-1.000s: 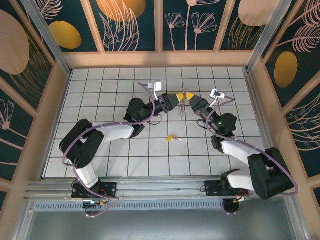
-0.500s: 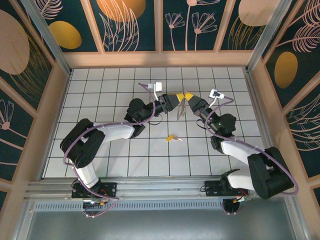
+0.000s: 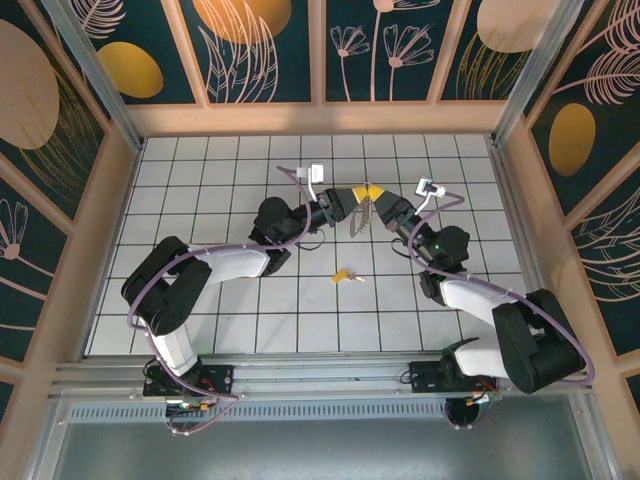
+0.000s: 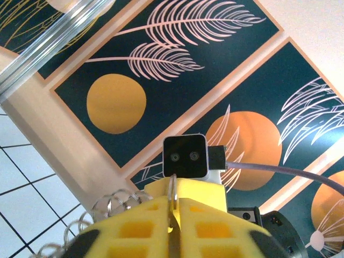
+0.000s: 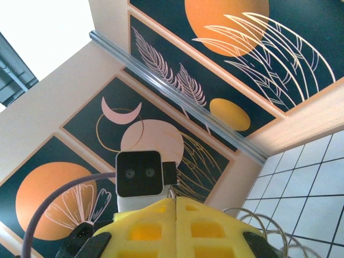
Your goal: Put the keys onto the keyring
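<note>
Left gripper (image 3: 352, 193): jaws now pressed together, pinching the keyring (image 3: 359, 216); a second ago they stood part open just beside it. Right gripper (image 3: 378, 191): pinched shut on the same ring, as before. The two tips sit close together over the far middle of the table (image 3: 200, 180).

Left wrist view: thin wire clamped between the yellow fingers (image 4: 134, 231), silver loops (image 4: 110, 203) to their left.

Top view: yellow-headed key (image 3: 345, 274) lying loose on white tiles, nearer the bases.

Walls: dark panels (image 3: 250, 40) with leaves and orange discs.
</note>
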